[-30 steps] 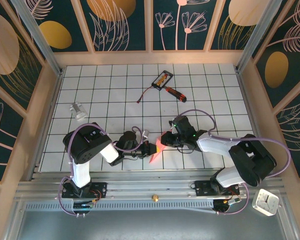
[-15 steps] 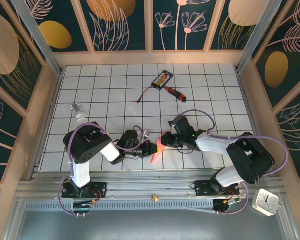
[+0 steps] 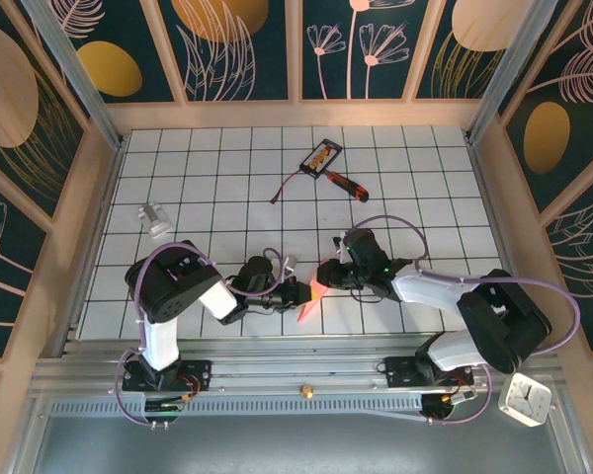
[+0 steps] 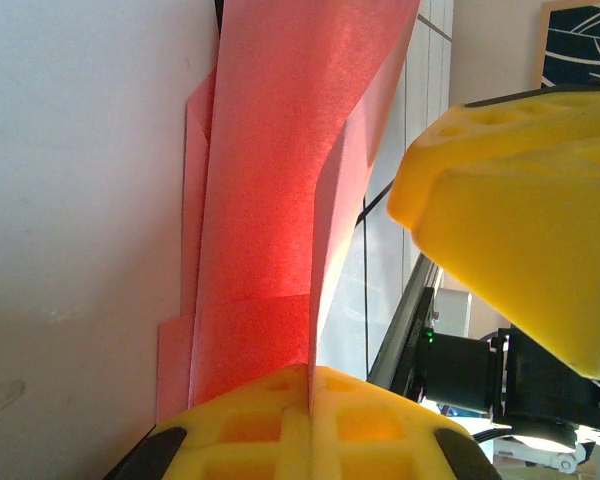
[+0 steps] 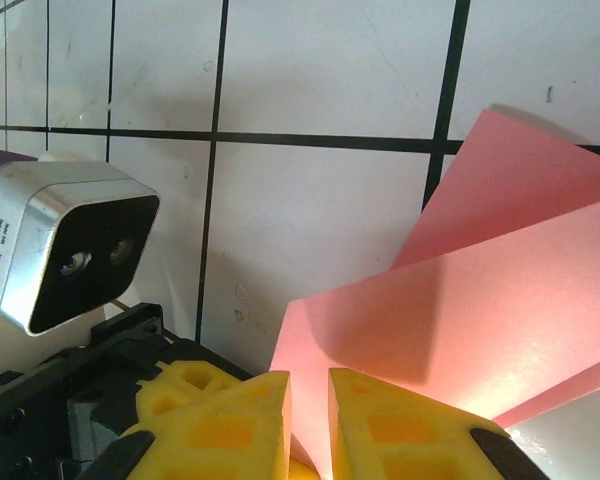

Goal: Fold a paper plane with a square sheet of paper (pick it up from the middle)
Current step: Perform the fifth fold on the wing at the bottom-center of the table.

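Pink paper plane (image 3: 306, 308) (creased) gripped by left claw (image 3: 296, 293), right claw (image 3: 323, 279) parted around it.

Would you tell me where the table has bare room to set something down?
Free: the far-right tiles between the screwdriver and the right wall, and the far-left tiles behind the small clear object. Crowded: the near middle, where the left tool pinches the folded paper and the right tool is at it.

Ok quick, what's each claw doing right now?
Left claw: closed, pinching the paper.
Right claw: nearly closed, at the paper's other side, not gripping.
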`<state>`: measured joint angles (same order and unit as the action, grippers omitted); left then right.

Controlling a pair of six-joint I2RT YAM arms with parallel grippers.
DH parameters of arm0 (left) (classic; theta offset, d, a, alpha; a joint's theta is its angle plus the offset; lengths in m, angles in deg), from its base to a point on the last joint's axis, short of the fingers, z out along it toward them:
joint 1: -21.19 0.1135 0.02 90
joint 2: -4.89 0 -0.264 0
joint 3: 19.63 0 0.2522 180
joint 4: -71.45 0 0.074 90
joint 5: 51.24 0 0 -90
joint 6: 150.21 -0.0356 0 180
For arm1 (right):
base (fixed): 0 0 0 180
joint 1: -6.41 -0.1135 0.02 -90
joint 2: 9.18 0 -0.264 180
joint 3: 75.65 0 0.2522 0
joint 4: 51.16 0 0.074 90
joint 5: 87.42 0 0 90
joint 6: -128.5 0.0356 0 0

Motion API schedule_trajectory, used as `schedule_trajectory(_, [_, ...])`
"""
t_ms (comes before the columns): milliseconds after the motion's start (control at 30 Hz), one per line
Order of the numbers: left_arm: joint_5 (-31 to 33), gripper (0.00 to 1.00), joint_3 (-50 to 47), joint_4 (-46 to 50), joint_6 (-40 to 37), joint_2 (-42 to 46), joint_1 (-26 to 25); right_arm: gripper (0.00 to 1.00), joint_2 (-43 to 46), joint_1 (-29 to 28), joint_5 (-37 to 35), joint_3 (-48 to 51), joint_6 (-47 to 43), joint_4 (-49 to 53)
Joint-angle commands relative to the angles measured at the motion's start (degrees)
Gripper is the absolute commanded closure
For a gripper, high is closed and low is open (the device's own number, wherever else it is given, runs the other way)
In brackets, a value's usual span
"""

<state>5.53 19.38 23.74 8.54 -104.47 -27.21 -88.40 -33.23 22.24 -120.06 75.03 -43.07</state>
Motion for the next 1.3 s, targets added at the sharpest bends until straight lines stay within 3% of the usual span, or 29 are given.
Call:
schedule_trajectory(0, [2.9, 1.00, -0.9, 9.0, -2.4, -4.4, -0.2, 0.82, -1.2, 0.2, 0.7, 0.6, -0.1, -2.0])
schedule_trajectory(1267, [4.8, 1.00, -1.2, 16.0, -3.0, -2.3, -0.1, 0.86, -10.6, 5.5, -1.8, 2.8, -4.9, -1.9])
